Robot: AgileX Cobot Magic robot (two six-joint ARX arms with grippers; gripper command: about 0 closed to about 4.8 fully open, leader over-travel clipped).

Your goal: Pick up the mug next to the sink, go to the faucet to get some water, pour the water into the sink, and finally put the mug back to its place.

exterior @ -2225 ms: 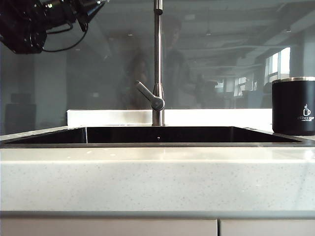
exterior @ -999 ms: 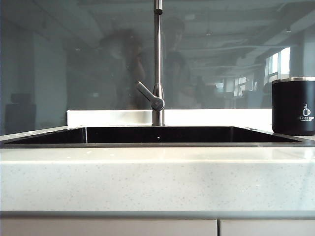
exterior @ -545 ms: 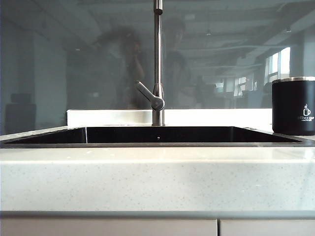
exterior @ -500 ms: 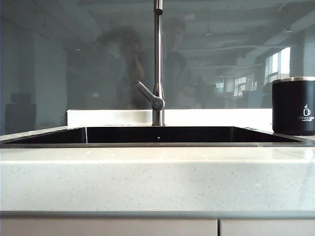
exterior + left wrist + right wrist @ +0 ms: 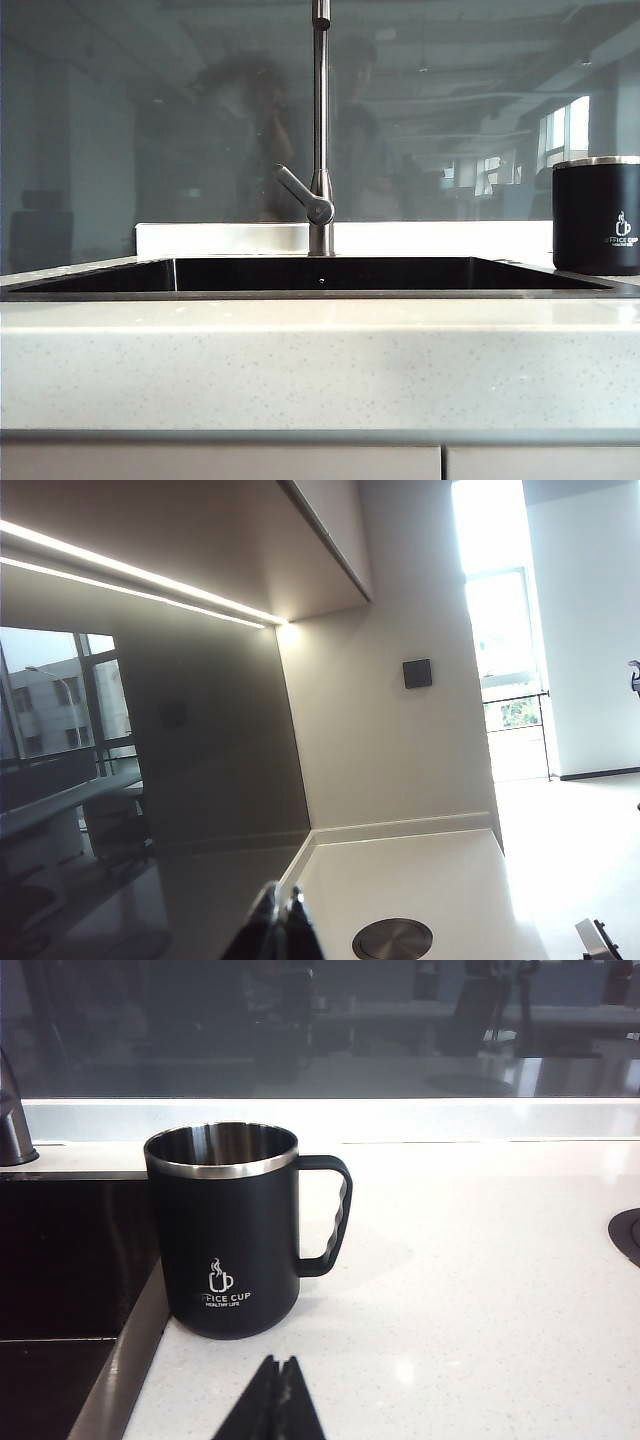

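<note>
The matte black mug (image 5: 597, 215) with a silver rim stands upright on the white counter at the right end of the sink (image 5: 320, 275). The steel faucet (image 5: 320, 130) rises behind the middle of the basin, its lever angled to the left. Neither arm shows in the exterior view. In the right wrist view the mug (image 5: 228, 1235) is close ahead, logo facing me and handle away from the sink (image 5: 60, 1260). My right gripper (image 5: 279, 1362) is shut and empty, a short way in front of the mug's base. My left gripper (image 5: 283, 898) is nearly shut, held high over a counter.
A dark glass backsplash (image 5: 150, 120) runs behind the sink. A round steel disc (image 5: 392, 938) is set in the white counter below the left gripper. A dark round fitting (image 5: 628, 1235) sits in the counter beyond the mug's handle side.
The black arm seen at the top left of the exterior view two seconds ago has left that view. Mug, faucet and sink have not moved.
</note>
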